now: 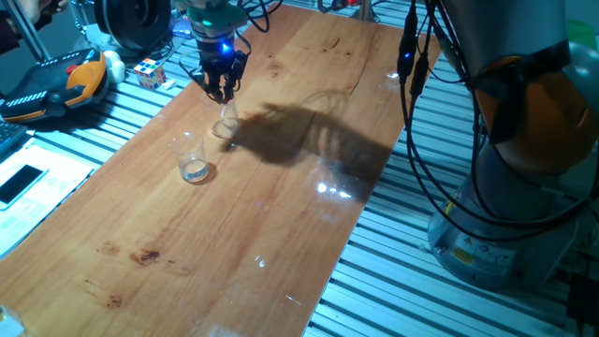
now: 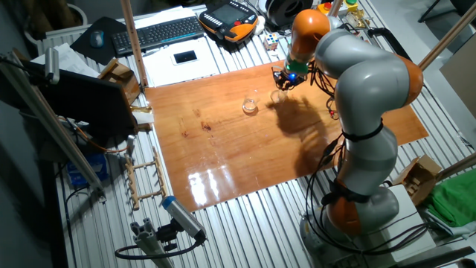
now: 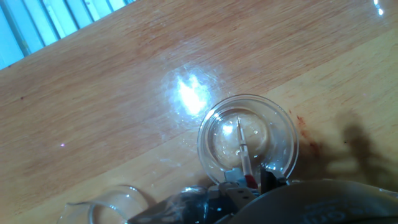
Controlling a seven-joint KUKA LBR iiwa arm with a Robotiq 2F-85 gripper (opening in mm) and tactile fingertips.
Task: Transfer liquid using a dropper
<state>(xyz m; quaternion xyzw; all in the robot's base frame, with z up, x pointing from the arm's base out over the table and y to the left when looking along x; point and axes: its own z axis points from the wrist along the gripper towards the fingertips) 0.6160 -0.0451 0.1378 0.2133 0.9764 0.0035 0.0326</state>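
Dropper [image 3: 241,149] clamped in gripper [image 3: 249,182] near its red end, tip hanging inside glass tumbler [image 3: 283,121], second tumbler [image 1: 192,156] just beside. Likely light, thin, brittle, slippery: grip upper stem gently.

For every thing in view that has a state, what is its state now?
gripper: shut on the dropper.
dropper: held, tip down inside the first tumbler.
first tumbler: upright, under the gripper.
second tumbler: upright, standing apart from the first.
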